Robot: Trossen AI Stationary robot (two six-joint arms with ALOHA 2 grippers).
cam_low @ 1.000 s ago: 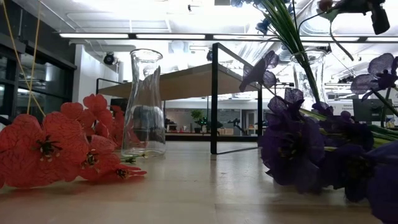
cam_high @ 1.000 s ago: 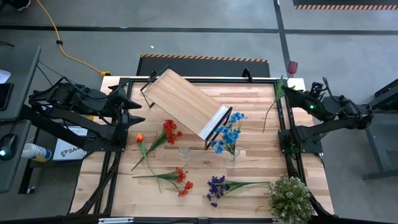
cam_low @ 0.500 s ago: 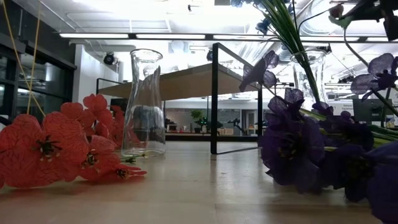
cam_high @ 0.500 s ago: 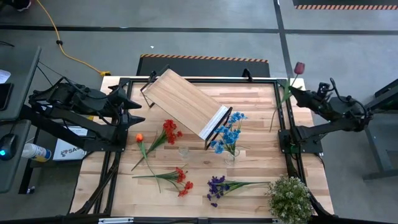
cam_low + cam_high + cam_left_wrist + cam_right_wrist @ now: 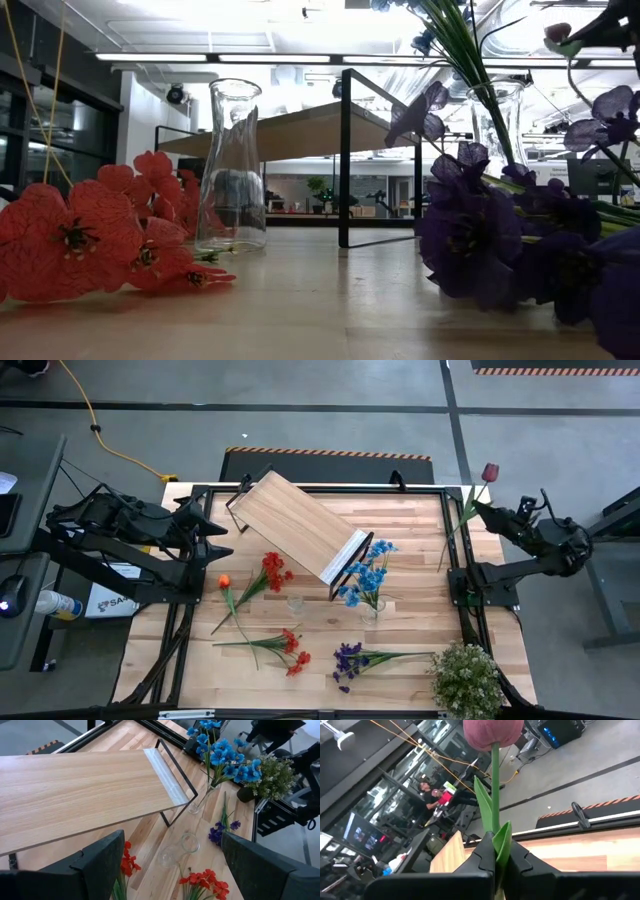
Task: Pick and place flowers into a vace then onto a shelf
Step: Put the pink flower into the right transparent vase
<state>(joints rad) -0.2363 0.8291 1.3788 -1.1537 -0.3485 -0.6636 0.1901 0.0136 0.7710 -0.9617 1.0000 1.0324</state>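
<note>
Dark red tulip (image 5: 489,471) hangs over the table's far right corner, its stem pinched between the shut fingers of the right gripper (image 5: 478,510); in the right wrist view the head stands straight up above the jaws. Left gripper (image 5: 222,541) waits at the table's left edge, fingers spread wide and holding nothing. Blue flowers (image 5: 367,574) stand in a vase just right of the shelf (image 5: 299,524), which sits at an angle on the far middle. Red (image 5: 272,571), orange (image 5: 225,582) and purple (image 5: 348,660) flowers lie on the table (image 5: 400,530), with an empty vase (image 5: 295,602) among them.
</note>
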